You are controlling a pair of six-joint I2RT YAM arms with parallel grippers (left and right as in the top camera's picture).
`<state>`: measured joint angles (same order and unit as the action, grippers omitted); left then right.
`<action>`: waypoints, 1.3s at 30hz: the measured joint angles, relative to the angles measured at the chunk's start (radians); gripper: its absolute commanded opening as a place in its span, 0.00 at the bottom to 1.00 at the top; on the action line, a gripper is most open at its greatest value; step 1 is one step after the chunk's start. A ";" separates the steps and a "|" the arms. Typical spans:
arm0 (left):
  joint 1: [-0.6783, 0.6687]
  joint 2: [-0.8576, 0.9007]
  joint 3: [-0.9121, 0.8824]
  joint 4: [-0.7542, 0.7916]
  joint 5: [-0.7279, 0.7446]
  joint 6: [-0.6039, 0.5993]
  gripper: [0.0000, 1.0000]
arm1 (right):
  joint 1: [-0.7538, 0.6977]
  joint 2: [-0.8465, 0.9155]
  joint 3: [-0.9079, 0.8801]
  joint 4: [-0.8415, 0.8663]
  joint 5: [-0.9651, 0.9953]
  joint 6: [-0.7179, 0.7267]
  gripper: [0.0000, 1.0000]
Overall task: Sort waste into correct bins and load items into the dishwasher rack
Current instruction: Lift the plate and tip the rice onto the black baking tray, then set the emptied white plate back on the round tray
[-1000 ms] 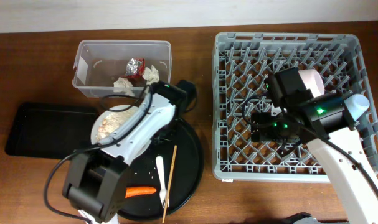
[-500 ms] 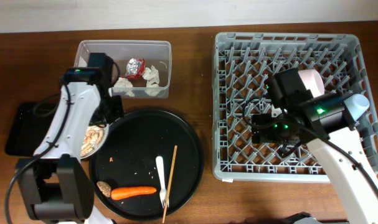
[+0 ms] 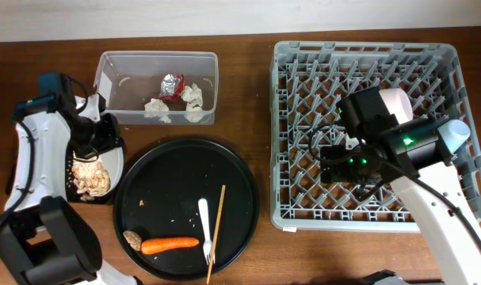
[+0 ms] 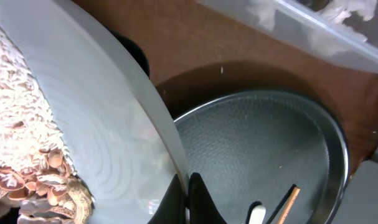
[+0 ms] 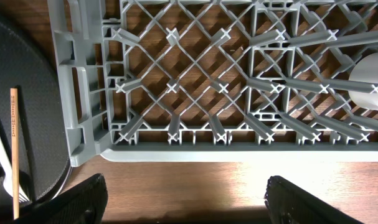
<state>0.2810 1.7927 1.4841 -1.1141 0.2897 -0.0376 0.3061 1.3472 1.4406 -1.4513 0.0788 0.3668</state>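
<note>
My left gripper is shut on the rim of the white plate, as the left wrist view shows. The plate is tilted over the shallow black tray, with pale food scraps at its low end. The clear tub holds napkins and the foil wrapper. The carrot, brown lump, fork and chopstick lie on the round tray. My right gripper is open and empty by the rack's front edge.
The pink bowl and light blue cup sit in the rack behind my right arm. A pale cup shows in the right wrist view. The round tray lies between the black tray and the rack.
My left gripper has carried the plate left off the round tray to above the black rectangular tray. The carrot and lump are now uncovered. The right arm has not moved.
</note>
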 measured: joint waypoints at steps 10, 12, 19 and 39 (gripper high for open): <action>0.034 -0.069 0.063 0.008 0.143 0.016 0.00 | 0.000 0.000 0.000 -0.001 0.000 0.000 0.84; 0.089 -0.074 0.065 0.002 0.219 0.015 0.00 | 0.000 0.000 0.000 -0.007 0.000 0.000 0.82; 0.222 -0.074 0.065 -0.012 0.402 0.015 0.00 | 0.000 0.000 0.000 -0.008 0.000 0.000 0.82; 0.452 -0.082 -0.237 0.134 1.088 0.308 0.00 | 0.000 0.000 0.000 -0.011 0.000 0.000 0.82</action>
<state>0.7326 1.7111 1.2472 -0.9802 1.3777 0.2703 0.3061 1.3472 1.4406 -1.4628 0.0788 0.3668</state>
